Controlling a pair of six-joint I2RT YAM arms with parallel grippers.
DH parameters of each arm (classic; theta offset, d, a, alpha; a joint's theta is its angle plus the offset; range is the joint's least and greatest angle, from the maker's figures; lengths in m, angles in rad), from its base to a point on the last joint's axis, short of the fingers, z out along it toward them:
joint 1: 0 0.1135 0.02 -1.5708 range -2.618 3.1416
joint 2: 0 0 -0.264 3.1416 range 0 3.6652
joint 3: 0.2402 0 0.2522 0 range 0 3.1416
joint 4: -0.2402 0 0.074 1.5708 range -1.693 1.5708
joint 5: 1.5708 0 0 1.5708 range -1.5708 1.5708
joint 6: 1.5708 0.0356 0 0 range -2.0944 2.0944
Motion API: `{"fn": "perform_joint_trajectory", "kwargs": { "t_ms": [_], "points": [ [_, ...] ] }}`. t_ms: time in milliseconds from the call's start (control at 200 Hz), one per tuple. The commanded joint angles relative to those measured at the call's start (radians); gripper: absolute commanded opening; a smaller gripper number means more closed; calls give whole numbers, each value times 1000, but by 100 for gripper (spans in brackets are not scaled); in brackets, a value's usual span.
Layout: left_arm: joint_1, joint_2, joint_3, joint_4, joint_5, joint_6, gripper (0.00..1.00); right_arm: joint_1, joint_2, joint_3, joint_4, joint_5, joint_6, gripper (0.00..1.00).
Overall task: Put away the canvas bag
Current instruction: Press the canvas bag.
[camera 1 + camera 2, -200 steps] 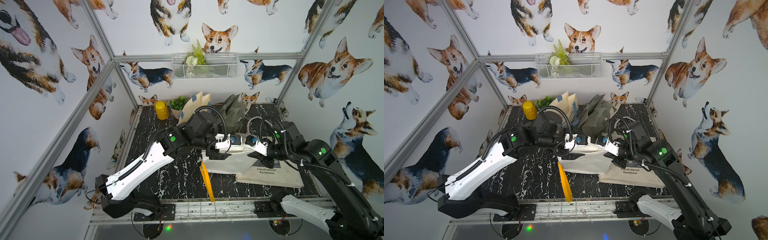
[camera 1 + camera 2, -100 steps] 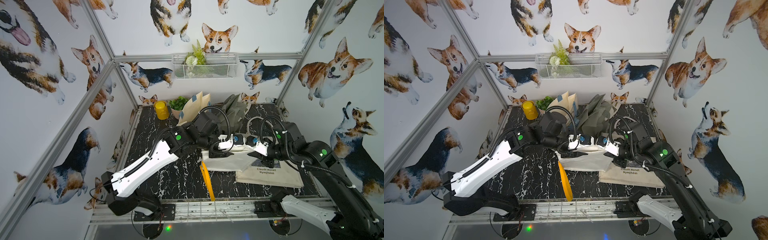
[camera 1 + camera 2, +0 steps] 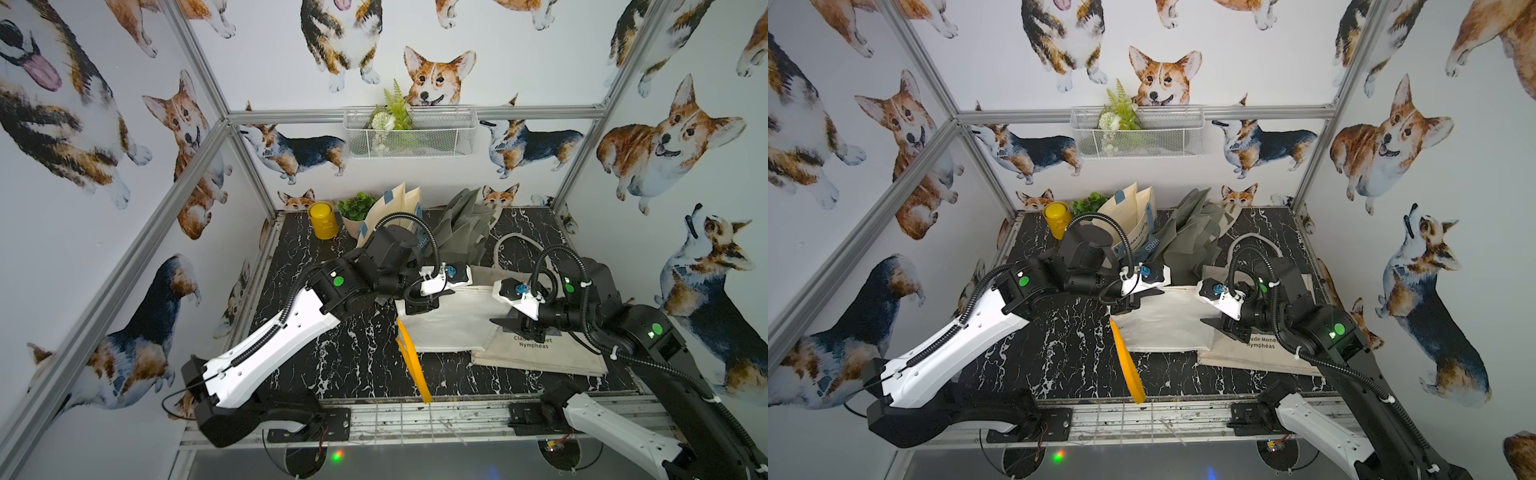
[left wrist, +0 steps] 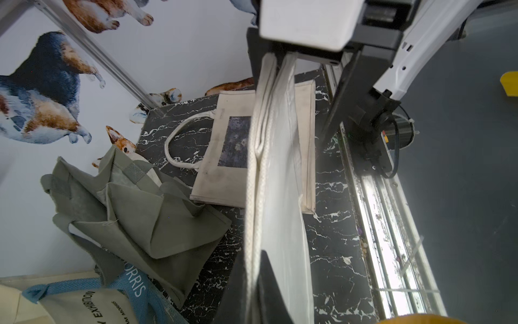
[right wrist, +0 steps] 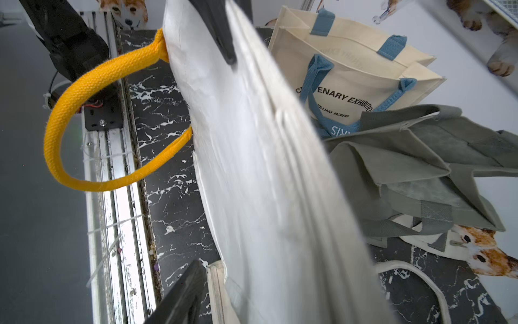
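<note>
Left pincer (image 4: 252, 286) clamped shut on an edge of the white canvas bag (image 3: 453, 328). Bag stretches from it across to the right pincer (image 3: 508, 323); those jaws stand apart either side of the cloth, no grip. Yellow handle (image 5: 84, 120) hangs beside. I judge it grasped but not yet stowed.

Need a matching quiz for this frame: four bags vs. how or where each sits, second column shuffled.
1 white bag with yellow handles
2 Monet print bag
3 grey-green bag
4 blue-handled cream bag

A standing beside the plant
B lying flat, print up
C clamped in the left gripper
D crumpled heap at the back

Pairs: 1-C, 2-B, 3-D, 4-A
</note>
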Motion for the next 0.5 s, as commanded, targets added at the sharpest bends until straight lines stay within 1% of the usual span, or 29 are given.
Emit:
{"fn": "perform_joint_trajectory", "kwargs": {
  "t_ms": [0,60,110,195,335,496],
  "points": [
    [88,-93,-97,312,211,-143,0,-3,-82,-101,193,-105,134,72],
    [126,-128,-140,399,309,-203,0,-3,-121,-169,300,-114,192,76],
    [140,-151,-167,448,349,-241,0,-4,-136,-207,352,-112,214,77],
    [156,-176,-193,483,396,-266,0,-7,-146,-242,403,-100,224,77],
    [167,-205,-198,473,426,-252,0,-22,-145,-244,433,-88,211,78],
    [176,-223,-184,385,423,-170,0,-31,-154,-197,405,-79,179,80]
  ]
}}
